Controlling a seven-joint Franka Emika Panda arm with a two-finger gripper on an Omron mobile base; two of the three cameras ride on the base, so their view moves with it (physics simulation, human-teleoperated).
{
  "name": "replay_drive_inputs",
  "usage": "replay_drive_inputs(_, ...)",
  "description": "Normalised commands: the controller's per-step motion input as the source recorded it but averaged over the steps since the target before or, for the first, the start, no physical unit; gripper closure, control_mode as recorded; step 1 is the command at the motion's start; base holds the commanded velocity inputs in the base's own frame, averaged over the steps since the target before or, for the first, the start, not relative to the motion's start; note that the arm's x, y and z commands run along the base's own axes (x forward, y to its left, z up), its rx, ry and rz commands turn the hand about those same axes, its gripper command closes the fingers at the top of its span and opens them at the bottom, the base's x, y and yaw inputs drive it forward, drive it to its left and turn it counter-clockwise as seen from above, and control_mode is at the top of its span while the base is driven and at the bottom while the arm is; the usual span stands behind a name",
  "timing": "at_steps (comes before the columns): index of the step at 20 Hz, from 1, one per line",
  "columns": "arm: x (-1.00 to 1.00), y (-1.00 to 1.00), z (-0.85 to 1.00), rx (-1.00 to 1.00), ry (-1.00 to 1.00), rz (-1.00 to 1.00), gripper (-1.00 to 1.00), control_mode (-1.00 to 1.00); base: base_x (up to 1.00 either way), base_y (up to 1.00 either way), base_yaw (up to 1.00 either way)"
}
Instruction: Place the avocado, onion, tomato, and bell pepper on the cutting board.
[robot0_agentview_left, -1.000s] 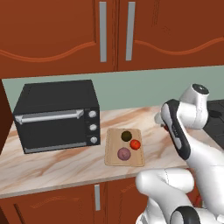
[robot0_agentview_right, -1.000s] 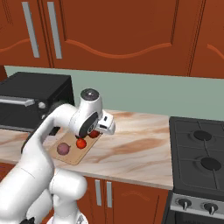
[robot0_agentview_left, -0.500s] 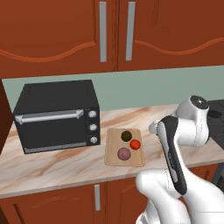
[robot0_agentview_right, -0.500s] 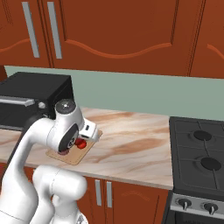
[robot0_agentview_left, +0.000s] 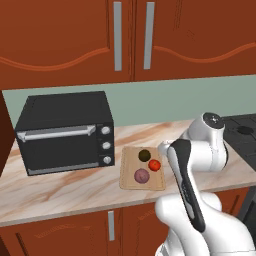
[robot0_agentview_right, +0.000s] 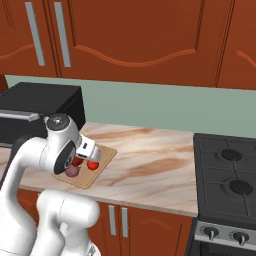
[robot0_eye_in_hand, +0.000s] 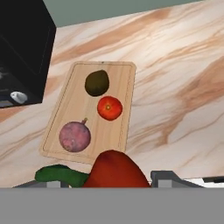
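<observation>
Item one: the cutting board (robot0_eye_in_hand: 70, 111), which I see at centre-left of the hand view, lying flat on the marble counter (robot0_eye_in_hand: 175, 87), its left edge close beside the black toaster oven (robot0_eye_in_hand: 22, 48) in the upper left. On it I count the avocado (robot0_eye_in_hand: 96, 82) towards the top, the tomato (robot0_eye_in_hand: 109, 108) just below and to the right near the right-hand edge, and the onion (robot0_eye_in_hand: 75, 136) at lower left. All three sit apart from one another. I see bare wood along the board's lower edge and in its upper left. Item two: the bell pepper (robot0_eye_in_hand: 114, 171), bottom centre of the hand view, green stem pointing left, held between the fingers of the gripper (robot0_eye_in_hand: 114, 177), which I read as narrowed onto it. In the right base view the gripper (robot0_agentview_right: 90, 159) hangs over the board's near right part. Item three: open counter runs wide to the right of the board, up to the stove (robot0_agentview_right: 225, 180) at the right of the right base view.
</observation>
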Motion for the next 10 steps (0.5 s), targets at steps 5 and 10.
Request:
replay_drive_inputs(5, 0.0, 0.35, 0.0, 0.0, 0.04, 0.0, 1.0, -1.0, 0.0, 0.0, 0.0)
replay_drive_inputs(10, 0.1, 0.1, -0.2, 0.0, 0.06, 0.0, 1.0, -1.0, 0.0, 0.0, 0.0)
